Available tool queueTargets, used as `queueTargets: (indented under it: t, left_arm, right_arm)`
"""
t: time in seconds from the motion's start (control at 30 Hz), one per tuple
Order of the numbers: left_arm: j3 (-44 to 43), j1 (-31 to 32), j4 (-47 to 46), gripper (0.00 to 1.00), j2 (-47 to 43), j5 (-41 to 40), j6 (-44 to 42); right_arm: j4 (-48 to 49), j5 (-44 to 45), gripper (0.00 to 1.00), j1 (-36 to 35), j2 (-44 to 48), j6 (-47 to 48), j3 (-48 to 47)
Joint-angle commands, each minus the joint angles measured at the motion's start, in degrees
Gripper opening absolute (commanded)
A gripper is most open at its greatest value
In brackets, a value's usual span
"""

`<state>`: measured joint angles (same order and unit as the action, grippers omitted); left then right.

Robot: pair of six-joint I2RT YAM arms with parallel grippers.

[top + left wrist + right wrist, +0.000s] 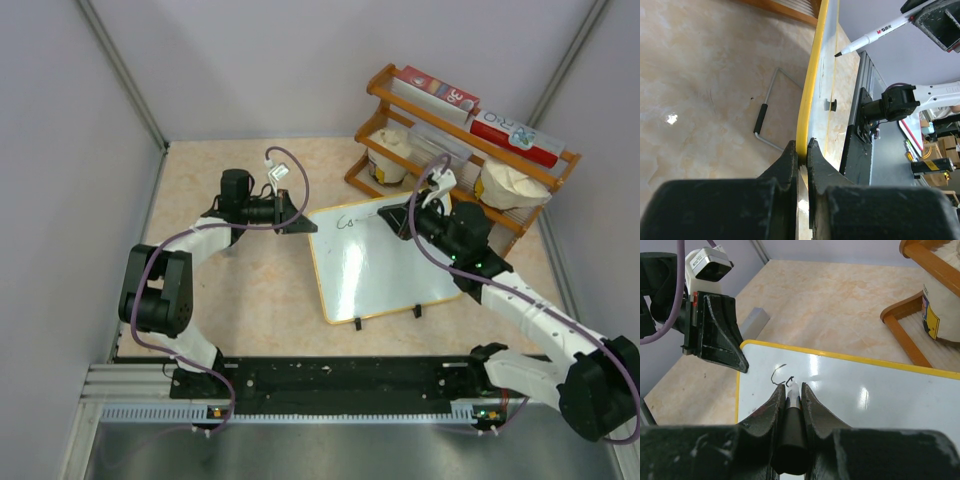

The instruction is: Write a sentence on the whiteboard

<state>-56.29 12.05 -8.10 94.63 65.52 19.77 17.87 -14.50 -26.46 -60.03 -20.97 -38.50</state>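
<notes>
A: Whiteboard (385, 262) first: your glossy white rectangular board, with rounded corners and a thin yellow-orange rim, sits on the beige marbled table (250, 290). It is right of centre, in front of the slatted wooden rack (460, 140), and its near edge rests on two small black feet (358, 323).

B: And your left pincer (800, 147)?

A: It is closed on the board's yellow rim at the far left corner. You can see its matte black fingers pinching the thin edge from both sides.

B: Your right pincer (792, 392) is clamped on a slim marker (875, 36), a white barrel with a black tip, pointed at the board's upper left area.

A: You have thin black handwriting (781, 376) there, only two looping letters, something like "Co", close beside the tip. I cannot tell whether the tip touches the glossy face.

B: Behind the board you can see a bent metal wire leg with a black rubber sleeve (762, 117), showing against the smooth, stone-patterned table.
</notes>
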Motion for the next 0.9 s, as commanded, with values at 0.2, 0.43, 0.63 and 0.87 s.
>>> queueTargets:
  t: [0.2, 0.43, 0.63, 0.87]
  left_arm:
    - [0.3, 1.8, 2.0, 0.00, -0.3, -2.6, -9.3]
    - [0.3, 1.8, 2.1, 0.00, -0.1, -2.5, -9.3]
    - [0.2, 1.8, 2.3, 0.00, -0.3, -2.6, -9.5]
    - [0.3, 1.8, 2.3, 0.00, -0.1, -2.7, -9.5]
  right_arm:
    - [1.7, 4.1, 0.00, -2.0, -1.7, 2.0, -3.4]
    - [2.7, 5.5, 0.00, -1.9, -2.3, 1.7, -2.4]
    - [3.7, 4.5, 0.00, -2.0, -2.7, 1.4, -2.3]
    - [2.3, 4.7, 0.00, -2.0, -3.0, 1.5, -2.1]
